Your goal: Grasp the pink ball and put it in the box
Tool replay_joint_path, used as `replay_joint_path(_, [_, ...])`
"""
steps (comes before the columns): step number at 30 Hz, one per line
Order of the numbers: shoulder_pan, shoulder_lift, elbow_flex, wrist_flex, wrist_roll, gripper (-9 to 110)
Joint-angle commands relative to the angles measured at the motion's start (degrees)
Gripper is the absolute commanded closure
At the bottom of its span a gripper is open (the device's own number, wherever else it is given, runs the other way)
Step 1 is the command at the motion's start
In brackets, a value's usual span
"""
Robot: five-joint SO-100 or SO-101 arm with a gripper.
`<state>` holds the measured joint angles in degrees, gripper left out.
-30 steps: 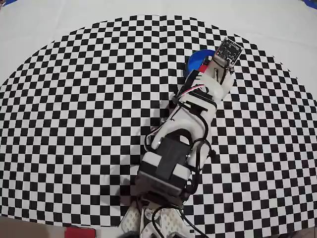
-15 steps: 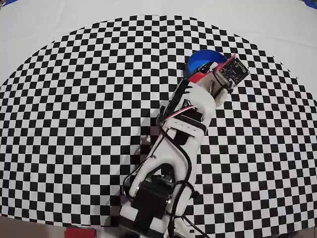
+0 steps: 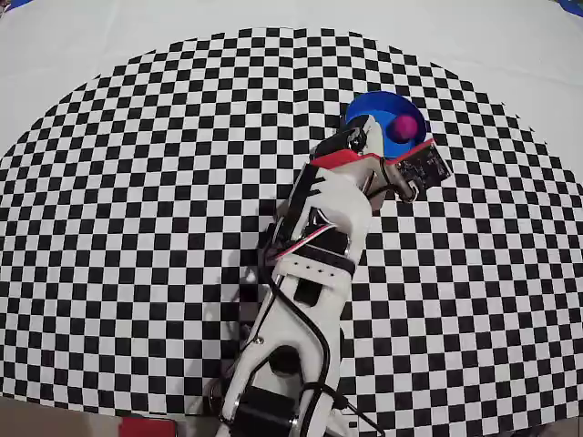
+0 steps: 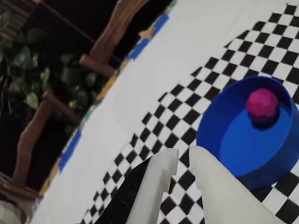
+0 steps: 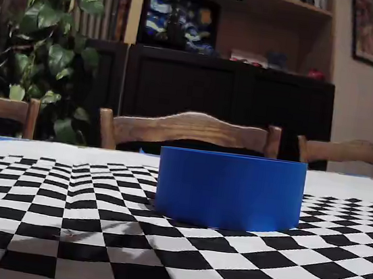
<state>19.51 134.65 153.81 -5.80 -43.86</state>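
The pink ball (image 3: 402, 126) lies inside the round blue box (image 3: 372, 106), near its right wall in the overhead view. The wrist view shows the ball (image 4: 262, 103) resting on the floor of the box (image 4: 243, 149), free of the fingers. My gripper (image 4: 183, 156) hovers just outside the near rim of the box, its white fingers (image 4: 161, 175) drawn close together with nothing between them. From overhead, the gripper (image 3: 372, 137) sits at the lower left edge of the box. In the fixed view the wall of the box (image 5: 230, 189) hides the ball.
The checkered mat (image 3: 137, 228) covers the table, with plain white cloth (image 3: 109, 36) beyond it. Wooden chairs (image 5: 188, 129) and a leafy plant (image 5: 46, 34) stand past the far table edge. My arm (image 3: 310, 273) stretches from the bottom edge toward the box.
My wrist has drawn back down and left from above the box, uncovering it. The pink ball, unseen before, now lies in the box.
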Motion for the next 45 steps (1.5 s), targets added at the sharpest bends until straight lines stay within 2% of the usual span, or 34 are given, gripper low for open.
replay_joint_path(1, [-1.5,5.4,1.8,0.3,4.0,101])
replay_joint_path(9, [-3.8,15.2,3.4,10.3,16.8,101])
replay_joint_path(21, [-8.1,27.3,13.2,15.7,24.1,101])
replay_joint_path(28, [-11.5,32.8,13.6,24.3,30.2,101])
replay_joint_path(45, [-16.1,43.6,16.9,38.2,33.4,101])
